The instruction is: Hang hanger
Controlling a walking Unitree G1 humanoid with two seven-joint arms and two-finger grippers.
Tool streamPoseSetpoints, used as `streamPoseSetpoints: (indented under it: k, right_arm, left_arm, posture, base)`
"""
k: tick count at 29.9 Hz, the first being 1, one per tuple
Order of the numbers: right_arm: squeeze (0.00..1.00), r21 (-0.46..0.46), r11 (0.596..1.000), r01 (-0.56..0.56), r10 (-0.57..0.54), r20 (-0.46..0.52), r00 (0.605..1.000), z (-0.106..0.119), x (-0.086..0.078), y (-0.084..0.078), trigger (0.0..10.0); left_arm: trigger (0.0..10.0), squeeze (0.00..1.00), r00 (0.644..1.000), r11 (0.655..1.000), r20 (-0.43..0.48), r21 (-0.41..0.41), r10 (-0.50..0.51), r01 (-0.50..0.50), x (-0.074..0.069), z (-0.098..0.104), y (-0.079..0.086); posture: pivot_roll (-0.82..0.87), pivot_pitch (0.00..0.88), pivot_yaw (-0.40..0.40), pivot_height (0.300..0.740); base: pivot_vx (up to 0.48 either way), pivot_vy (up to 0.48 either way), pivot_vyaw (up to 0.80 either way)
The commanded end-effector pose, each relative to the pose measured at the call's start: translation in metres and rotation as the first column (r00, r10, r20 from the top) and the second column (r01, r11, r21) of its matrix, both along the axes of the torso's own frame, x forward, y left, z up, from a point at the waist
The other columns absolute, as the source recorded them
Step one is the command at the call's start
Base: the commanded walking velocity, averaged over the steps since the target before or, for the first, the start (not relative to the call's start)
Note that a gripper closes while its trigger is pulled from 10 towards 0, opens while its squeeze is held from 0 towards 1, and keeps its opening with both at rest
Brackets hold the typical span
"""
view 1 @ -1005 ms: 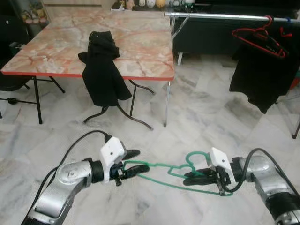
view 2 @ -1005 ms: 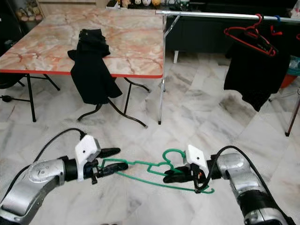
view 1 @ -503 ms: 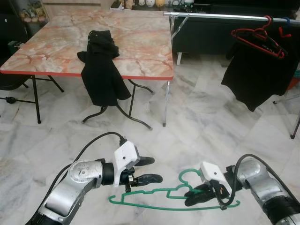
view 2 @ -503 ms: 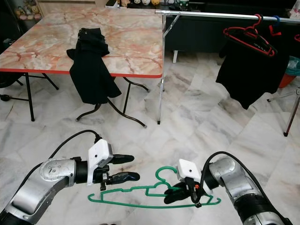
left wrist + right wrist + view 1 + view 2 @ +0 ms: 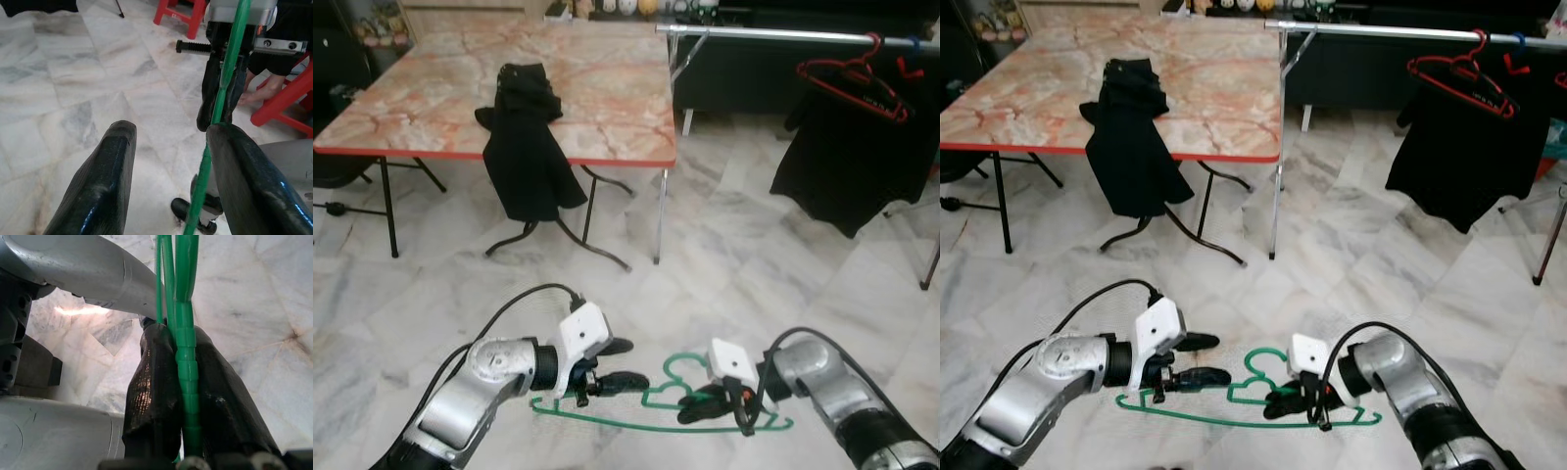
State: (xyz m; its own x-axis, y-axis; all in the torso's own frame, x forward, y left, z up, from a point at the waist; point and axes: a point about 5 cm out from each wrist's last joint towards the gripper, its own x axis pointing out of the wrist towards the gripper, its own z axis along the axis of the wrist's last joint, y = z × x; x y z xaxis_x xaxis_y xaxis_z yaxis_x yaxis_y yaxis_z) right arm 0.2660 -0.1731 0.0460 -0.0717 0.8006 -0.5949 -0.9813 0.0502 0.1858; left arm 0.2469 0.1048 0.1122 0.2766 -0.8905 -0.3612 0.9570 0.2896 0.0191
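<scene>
A green wire hanger lies flat, low over the marble floor, between my two arms. My right gripper is shut on its bar near the hook; the right wrist view shows both black fingers pressed onto the green wire. Beside the hanger's left half my left gripper is open. In the left wrist view the wire runs close along one finger. A silver clothes rail stands at the back right.
A red hanger with a black garment hangs on the rail. A marble-top folding table stands at the back left, and a black garment droops over its edge. Red stools and a person's foot appear in the left wrist view.
One second ago my left gripper was open at the hanger's left end; it stays open. The right gripper has carried the hanger lower and to the left.
</scene>
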Motion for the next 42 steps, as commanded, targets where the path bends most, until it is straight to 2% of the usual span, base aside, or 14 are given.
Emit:
streamPoseSetpoints:
  k: [1, 3, 8, 10, 13, 21, 31, 35, 36, 37, 38, 42]
  right_arm:
    - [0.00, 0.002, 1.000, 0.000, 0.000, 0.023, 1.000, 0.005, 0.004, -0.001, 10.0]
    - [0.00, 0.018, 0.999, 0.040, -0.041, 0.060, 0.997, 0.010, 0.012, 0.001, 10.0]
    - [0.00, 0.033, 0.999, 0.041, -0.043, 0.078, 0.996, 0.018, 0.016, 0.004, 10.0]
    - [0.00, 0.040, 0.995, 0.088, -0.092, 0.111, 0.989, 0.018, 0.022, 0.008, 10.0]
    - [0.00, 0.064, 0.991, 0.118, -0.124, 0.113, 0.986, 0.019, 0.026, 0.013, 10.0]
    - [0.00, 0.069, 0.995, 0.069, -0.075, 0.089, 0.993, 0.013, 0.022, 0.025, 10.0]
    - [0.00, 0.068, 0.997, 0.048, -0.053, 0.068, 0.996, 0.009, 0.019, 0.030, 10.0]
    - [0.00, 0.062, 0.997, 0.053, -0.058, 0.076, 0.995, 0.009, 0.020, 0.030, 10.0]
    - [0.00, 0.062, 0.997, 0.053, -0.058, 0.077, 0.995, 0.010, 0.021, 0.030, 10.0]
    - [0.00, 0.065, 0.996, 0.053, -0.058, 0.076, 0.995, 0.010, 0.021, 0.030, 10.0]
    - [0.00, 0.069, 0.996, 0.054, -0.060, 0.076, 0.995, 0.010, 0.021, 0.030, 10.0]
    - [0.00, 0.073, 0.996, 0.057, -0.063, 0.082, 0.995, 0.011, 0.022, 0.032, 10.0]
  left_arm:
    - [10.0, 0.00, 1.000, 1.000, -0.010, 0.013, -0.001, 0.001, 0.001, -0.001, 0.001]
    - [10.0, 0.00, 1.000, 0.998, -0.011, 0.056, 0.005, -0.004, 0.002, -0.004, 0.003]
    - [10.0, 0.00, 1.000, 0.998, -0.027, 0.060, 0.006, -0.004, 0.002, -0.006, 0.005]
    - [10.0, 0.00, 0.999, 0.996, -0.023, 0.092, 0.023, -0.021, 0.005, -0.009, 0.006]
    - [10.0, 0.00, 0.999, 0.995, -0.023, 0.098, 0.037, -0.034, 0.007, -0.010, 0.006]
    - [10.0, 0.00, 0.998, 0.995, -0.027, 0.087, 0.054, -0.051, 0.008, -0.009, 0.006]
    - [10.0, 0.00, 0.999, 0.997, -0.031, 0.073, 0.039, -0.036, 0.007, -0.009, 0.003]
    - [10.0, 0.00, 0.998, 0.995, -0.040, 0.097, 0.042, -0.038, 0.007, -0.012, 0.007]
    - [8.0, 0.00, 0.998, 0.994, -0.042, 0.098, 0.044, -0.040, 0.007, -0.013, 0.007]
    - [3.3, 0.00, 0.998, 0.995, -0.044, 0.094, 0.051, -0.046, 0.008, -0.013, 0.007]
    - [0.0, 0.00, 0.998, 0.995, -0.043, 0.089, 0.050, -0.046, 0.007, -0.012, 0.007]
    - [0.0, 0.00, 0.998, 0.995, -0.047, 0.095, 0.041, -0.037, 0.006, -0.013, 0.008]
  posture:
    - [0.10, 0.091, -0.040, 0.740]
    - [0.10, 0.091, -0.040, 0.740]
    - [0.10, 0.094, -0.036, 0.740]
    - [0.09, 0.092, -0.034, 0.740]
    - [0.09, 0.092, -0.032, 0.740]
    - [0.10, 0.095, -0.035, 0.740]
    - [0.10, 0.096, -0.036, 0.740]
    - [0.10, 0.096, -0.036, 0.740]
    - [0.10, 0.096, -0.036, 0.740]
    - [0.10, 0.096, -0.036, 0.740]
    - [0.10, 0.096, -0.036, 0.740]
    - [0.10, 0.096, -0.036, 0.740]
  base:
    - [0.000, 0.000, 0.00]
    - [0.000, 0.000, 0.00]
    - [0.000, 0.000, 0.00]
    - [0.000, 0.000, 0.00]
    - [0.000, 0.000, 0.00]
    - [0.000, 0.000, 0.00]
    - [0.000, 0.000, 0.00]
    - [0.000, 0.000, 0.00]
    - [0.000, 0.000, 0.00]
    - [0.000, 0.000, 0.00]
    - [0.000, 0.000, 0.00]
    - [0.000, 0.000, 0.00]
